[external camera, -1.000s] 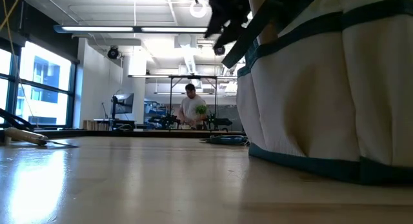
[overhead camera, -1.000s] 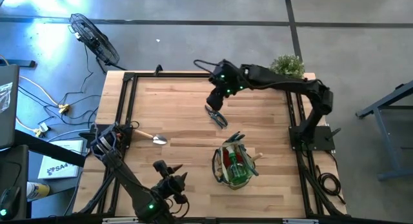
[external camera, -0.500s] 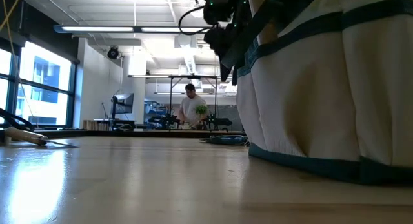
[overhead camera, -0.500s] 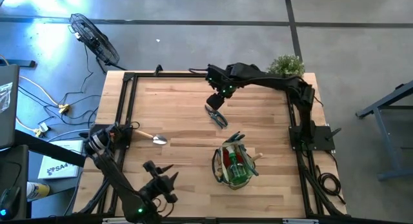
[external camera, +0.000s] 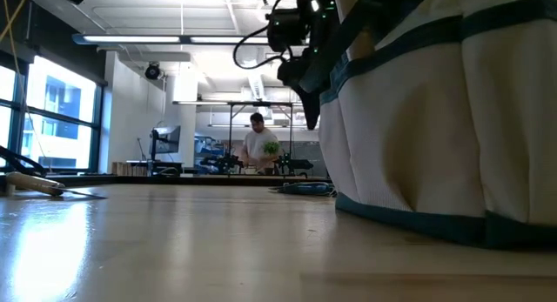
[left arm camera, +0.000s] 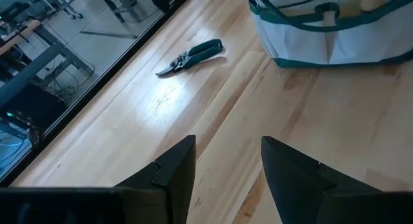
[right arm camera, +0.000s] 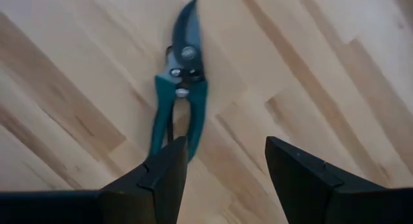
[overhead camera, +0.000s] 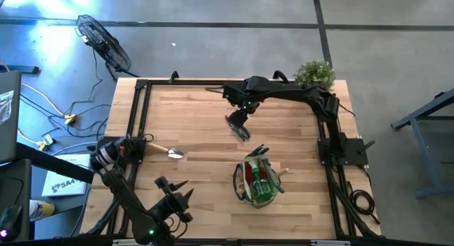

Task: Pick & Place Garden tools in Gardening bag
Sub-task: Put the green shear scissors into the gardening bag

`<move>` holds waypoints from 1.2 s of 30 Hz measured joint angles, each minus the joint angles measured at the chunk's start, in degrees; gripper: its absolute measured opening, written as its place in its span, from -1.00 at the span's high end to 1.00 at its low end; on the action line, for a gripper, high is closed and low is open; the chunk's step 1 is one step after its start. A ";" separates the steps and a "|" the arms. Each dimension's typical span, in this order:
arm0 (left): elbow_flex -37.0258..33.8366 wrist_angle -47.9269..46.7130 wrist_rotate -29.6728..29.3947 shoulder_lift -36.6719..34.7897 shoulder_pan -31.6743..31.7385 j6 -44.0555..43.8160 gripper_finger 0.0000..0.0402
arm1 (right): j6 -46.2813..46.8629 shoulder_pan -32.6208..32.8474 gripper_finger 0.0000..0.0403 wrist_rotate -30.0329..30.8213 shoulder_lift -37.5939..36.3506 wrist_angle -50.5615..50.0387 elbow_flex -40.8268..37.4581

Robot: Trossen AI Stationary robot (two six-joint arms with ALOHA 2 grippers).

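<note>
I have the right gripper (right arm camera: pixel 219 179) hovering with its jaws apart and empty over the green-handled shears (right arm camera: pixel 179 88), which lie flat on the table (overhead camera: pixel 198 111) just ahead of the fingertips. The step in hand, as I judge it, is the approach for pickup. Next I must centre over the handles, descend and close. The gardening bag (overhead camera: pixel 257 181) stands nearer the front edge (already holding tools). The left gripper (left arm camera: pixel 226 179) waits, open, near the table's edge.

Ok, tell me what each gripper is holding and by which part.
Nothing is held. The right gripper hangs open over the pruning shears lying on the table; the left gripper is open and empty near the front edge.
</note>
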 joint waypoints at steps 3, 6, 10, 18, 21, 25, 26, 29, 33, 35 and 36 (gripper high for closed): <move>-0.47 -0.05 0.33 -0.01 -0.42 -1.22 0.16 | -0.14 1.00 0.01 -0.23 1.20 -0.68 0.00; -1.40 -0.03 0.44 0.00 -1.13 -3.34 0.16 | -0.28 1.77 0.01 0.20 3.00 -0.75 -0.04; -2.74 -0.04 -0.12 0.00 -1.97 -5.79 0.16 | -1.63 2.69 0.01 1.42 5.78 -0.91 -0.02; -3.78 -0.02 0.12 -0.18 -2.63 -7.72 0.16 | -2.88 3.03 0.01 4.05 9.17 -1.27 -0.04; -3.78 0.00 0.75 -0.20 -2.66 -7.76 0.16 | -2.86 2.98 0.01 5.60 9.29 -1.38 -0.04; -3.78 0.02 0.73 -0.20 -2.66 -7.65 0.16 | -2.48 3.00 0.01 4.69 9.29 -0.59 -0.04; -3.78 0.02 0.71 -0.22 -2.67 -7.65 0.16 | -2.02 3.01 0.01 4.66 9.29 -0.55 -0.04; -3.78 0.00 0.71 -0.22 -2.67 -7.65 0.16 | -1.66 3.03 0.01 4.69 9.38 -0.62 -0.04; -3.78 0.02 0.31 -0.22 -3.07 -8.00 0.16 | -1.59 3.04 0.01 4.34 9.44 0.37 -1.39; -3.78 0.01 0.36 -0.22 -3.14 -8.21 0.16 | -1.61 2.98 0.01 4.25 9.44 0.40 -2.94; -3.78 0.00 0.34 -0.22 -3.39 -8.33 0.16 | -1.76 2.98 0.01 4.31 9.44 0.56 -3.78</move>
